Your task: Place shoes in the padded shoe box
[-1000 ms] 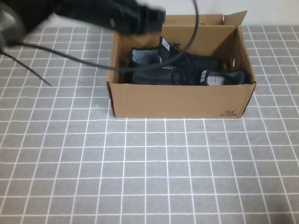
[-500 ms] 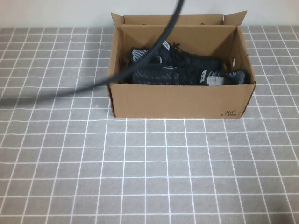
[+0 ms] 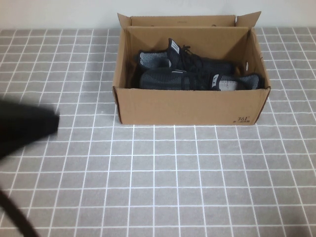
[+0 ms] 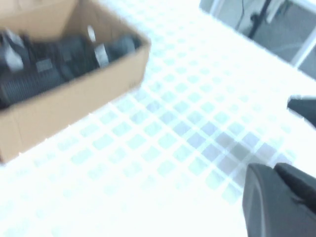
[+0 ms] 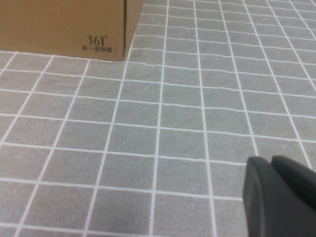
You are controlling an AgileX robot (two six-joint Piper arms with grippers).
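The brown cardboard shoe box [image 3: 190, 106] stands open at the back middle of the table, its "361" print on the front right corner. Both black knit sneakers [image 3: 197, 74] lie inside it side by side, white stripes and grey lining showing. The box and shoes also show blurred in the left wrist view [image 4: 74, 74]. My left gripper [image 3: 27, 126] is a blurred dark shape at the left edge, well clear of the box; part of it shows in its wrist view [image 4: 276, 202]. My right gripper [image 5: 281, 197] hangs low over the cloth, in front and to the right of the box corner [image 5: 98, 29]; it holds nothing.
A grey cloth with a white grid [image 3: 197, 177] covers the table. A dark cable [image 3: 15, 217] crosses the near left corner. A pale wall runs behind the box.
The left arm has pulled away from over the box and swung up to the left side of the table. Its cable no longer crosses the box. The shoes and box have not moved.
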